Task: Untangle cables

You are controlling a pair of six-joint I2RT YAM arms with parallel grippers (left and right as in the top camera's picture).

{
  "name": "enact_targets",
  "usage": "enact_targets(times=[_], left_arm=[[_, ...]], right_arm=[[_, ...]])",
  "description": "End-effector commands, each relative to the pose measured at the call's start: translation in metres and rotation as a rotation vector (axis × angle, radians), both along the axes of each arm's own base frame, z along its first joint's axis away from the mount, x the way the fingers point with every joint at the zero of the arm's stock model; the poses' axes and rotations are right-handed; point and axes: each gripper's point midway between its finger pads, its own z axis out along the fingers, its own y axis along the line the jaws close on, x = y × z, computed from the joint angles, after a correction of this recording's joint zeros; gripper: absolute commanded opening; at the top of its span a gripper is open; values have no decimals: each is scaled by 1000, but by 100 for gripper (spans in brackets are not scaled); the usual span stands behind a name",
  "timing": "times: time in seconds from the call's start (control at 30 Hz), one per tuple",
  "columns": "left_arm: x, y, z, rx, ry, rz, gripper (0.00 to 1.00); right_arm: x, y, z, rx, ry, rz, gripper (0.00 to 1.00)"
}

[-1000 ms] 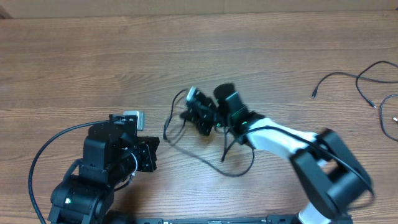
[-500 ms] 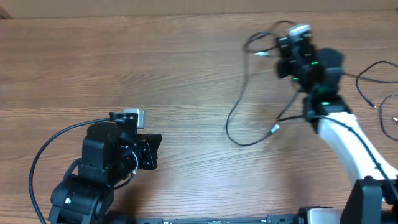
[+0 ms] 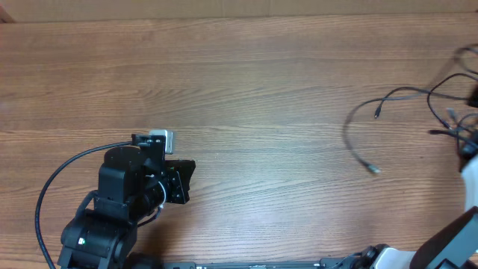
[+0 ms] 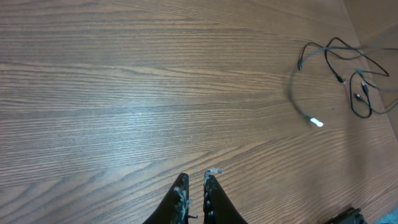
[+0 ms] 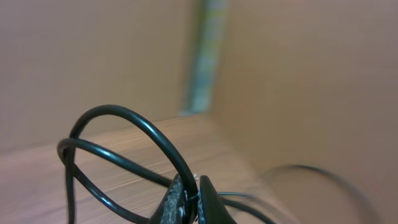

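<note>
the right gripper (image 5: 188,198) has its fingers pinched together on the cables (image 5: 112,109), and thin black loops arch up and to the left of the fingertips. from overhead, little of that arm shows beyond the white right arm link (image 3: 470,178) at the far right edge. the rest of the cables lie loose over the right end of the wooden table (image 3: 224,90). one strand (image 3: 349,133) curves down to a silvery plug (image 3: 373,170) lying on the wood, and other strands cross near the right edge. the left gripper (image 4: 194,182) is well apart from them, at the near left of the table. its two fingers are drawn almost together with nothing between them. a thick black cord (image 3: 43,190) loops out from the left arm (image 3: 119,198).
</note>
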Motion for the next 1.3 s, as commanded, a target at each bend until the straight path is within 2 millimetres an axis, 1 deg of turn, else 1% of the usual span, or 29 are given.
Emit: enact_targets(times=[0.0,0.1,0.17,0.2,0.23,0.27,0.3,0.37,0.43,0.47,0.53,0.63,0.67,0.73,0.8,0.83,0.9,1.0,1.07,1.1,1.2,1.27], left_arm=[[-2,-4,1,-24,4,-6,10],[0,-4,3,-28,-2,-4,10],[1,-5,4,-30,-9,-4,11],[1,-5,4,-31,-12,-5,11],[1,-5,5,-31,-13,-4,11],[2,-5,5,-31,-14,-4,11],[1,-5,5,-32,-14,-5,11],[1,-5,4,-33,-11,-8,11],[0,-7,5,-39,-8,-17,11],[-1,-8,5,-44,-7,-22,12],[-2,-9,5,-46,-7,-30,11],[0,-9,7,-47,-17,-30,11],[2,-10,9,-47,-35,-35,11],[8,-12,18,-57,-80,-37,11],[16,-14,29,-71,-136,-38,13],[20,-15,36,-78,-172,-42,13],[25,-16,49,-76,-239,-55,14],[30,-14,66,-37,-322,-68,14],[37,-2,77,16,-369,-10,14],[39,2,81,32,-383,11,14],[45,19,96,79,-425,105,14],[47,26,106,88,-450,141,14]], right_arm=[[-41,-55,45,14,-143,-257,4],[-82,-90,54,50,-223,-473,4],[-100,-102,56,49,-244,-580,4],[-105,-104,54,46,-241,-610,8],[-105,-106,52,48,-236,-617,33],[-102,-106,49,53,-231,-608,90],[-96,-105,44,63,-221,-579,100],[-84,-99,37,86,-201,-514,100],[-66,-86,34,109,-190,-408,100],[-56,-78,34,118,-190,-349,100],[-34,-55,37,136,-189,-208,100],[1,-1,46,164,-191,71,100],[12,23,51,178,-197,182,100],[25,68,65,217,-224,369,100],[31,100,79,278,-262,467,100],[32,113,86,300,-277,493,100],[31,140,101,289,-283,544,100],[17,178,120,255,-263,597,100],[1,200,131,250,-252,586,100],[-4,208,135,239,-249,584,100],[-24,241,152,128,-239,633,100],[-37,264,160,64,-233,686,100]])
